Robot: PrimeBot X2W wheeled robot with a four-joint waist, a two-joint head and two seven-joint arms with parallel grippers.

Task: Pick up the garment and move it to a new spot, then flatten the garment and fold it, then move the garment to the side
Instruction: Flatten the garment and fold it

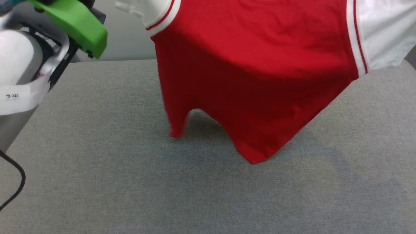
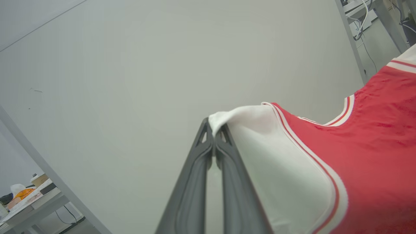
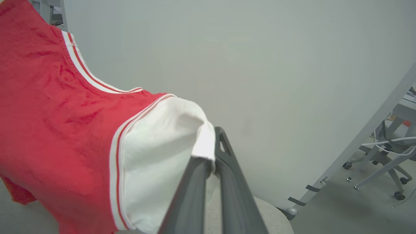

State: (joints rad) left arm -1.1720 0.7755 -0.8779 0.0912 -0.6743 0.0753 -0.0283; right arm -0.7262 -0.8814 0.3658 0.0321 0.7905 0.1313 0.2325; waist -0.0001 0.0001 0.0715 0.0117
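Head view showed the garment [image 1: 256,74] hanging spread above the grey woven tabletop [image 1: 97,169], its soft red body creased, white sleeves edged with striped trim, two hem corners drooping near the surface. The left gripper [image 2: 214,130] and right gripper [image 3: 210,152] each pinched a sleeve, fingers pointing toward a pale wall [image 2: 130,81]

I see the shirt [image 1: 260,65] hanging in the air, spread wide: red body, white short sleeves edged in red-and-white stripes. The left tool [image 2: 214,130] and the right tool [image 3: 210,148] each pinch a sleeve tip. The hem droops in two points toward the grey surface [image 1: 97,162].
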